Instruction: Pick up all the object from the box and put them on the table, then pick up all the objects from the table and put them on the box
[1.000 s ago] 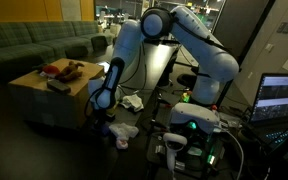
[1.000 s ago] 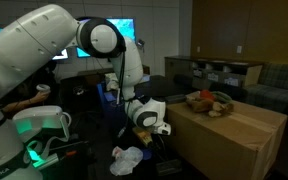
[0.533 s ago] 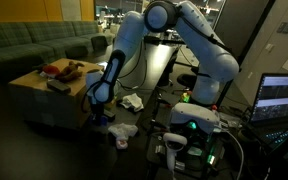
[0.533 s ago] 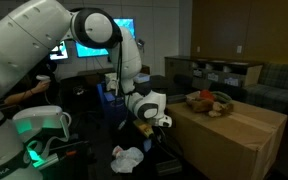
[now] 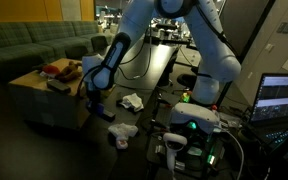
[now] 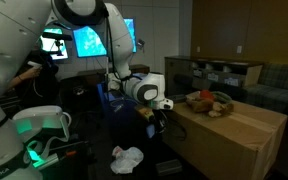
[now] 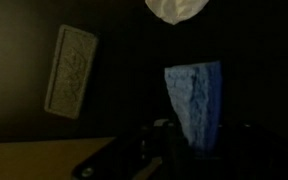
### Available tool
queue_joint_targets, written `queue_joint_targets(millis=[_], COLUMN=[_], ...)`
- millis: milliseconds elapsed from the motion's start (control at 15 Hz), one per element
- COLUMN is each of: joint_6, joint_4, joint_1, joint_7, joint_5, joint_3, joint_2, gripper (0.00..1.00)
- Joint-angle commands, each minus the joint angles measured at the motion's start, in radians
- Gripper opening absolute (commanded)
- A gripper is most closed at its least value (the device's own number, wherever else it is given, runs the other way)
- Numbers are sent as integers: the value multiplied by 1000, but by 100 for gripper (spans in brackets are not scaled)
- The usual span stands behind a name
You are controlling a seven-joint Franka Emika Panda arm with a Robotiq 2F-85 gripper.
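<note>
You work in a dim room with a green sofa [image 5: 29, 45] behind and a glowing laptop [image 5: 281, 98] whose screen is too small to read. A brown cardboard box [image 5: 44, 105] carries a small pile of red and pale objects [image 5: 59, 72] on top, and a crumpled white cloth [image 5: 122, 131] lies on the dark bench [image 7: 124, 50] below. Your gripper [image 5: 92, 100] hangs just beside the box's upper edge, a blue cloth [image 7: 194, 90] close under the wrist camera, and the jaws are nearly closed, holding the cloth; since a second ago the arm has risen from low beside the box.
</note>
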Motion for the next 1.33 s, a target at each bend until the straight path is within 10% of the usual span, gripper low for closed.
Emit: queue_joint_targets(millis=[0, 333, 733, 1267], joint_6=[-81, -211, -397, -431], joint_4=[-124, -181, -73, 236], joint_1=[77, 180, 114, -6], joint_7=[117, 411, 707, 679], joint_5=[-66, -307, -498, -476], joint_3=[-90, -235, -214, -193], joint_2=[-180, -355, -422, -208], gripper=[7, 7, 6, 6])
